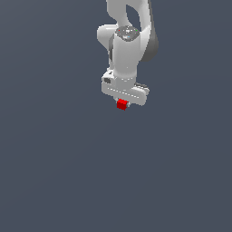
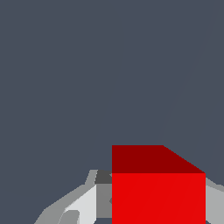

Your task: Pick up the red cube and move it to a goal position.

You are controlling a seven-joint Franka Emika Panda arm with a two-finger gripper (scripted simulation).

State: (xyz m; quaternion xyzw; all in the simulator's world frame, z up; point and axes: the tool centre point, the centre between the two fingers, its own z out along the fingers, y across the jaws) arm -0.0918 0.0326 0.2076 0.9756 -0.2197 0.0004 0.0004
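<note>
The red cube (image 1: 121, 104) is a tiny bright red block held between the fingers of my white gripper (image 1: 122, 105), just under the wide white hand. The gripper is shut on it. In the wrist view the red cube (image 2: 158, 192) fills the space between the grey-white fingers (image 2: 83, 203), with one finger on each side of it. The cube's lower part is cut off by the frame edge. No goal marker shows in either view.
The white arm (image 1: 129, 41) rises from the gripper toward the top of the exterior view. All around is a plain dark grey-blue surface (image 1: 54, 172) with no other objects in sight.
</note>
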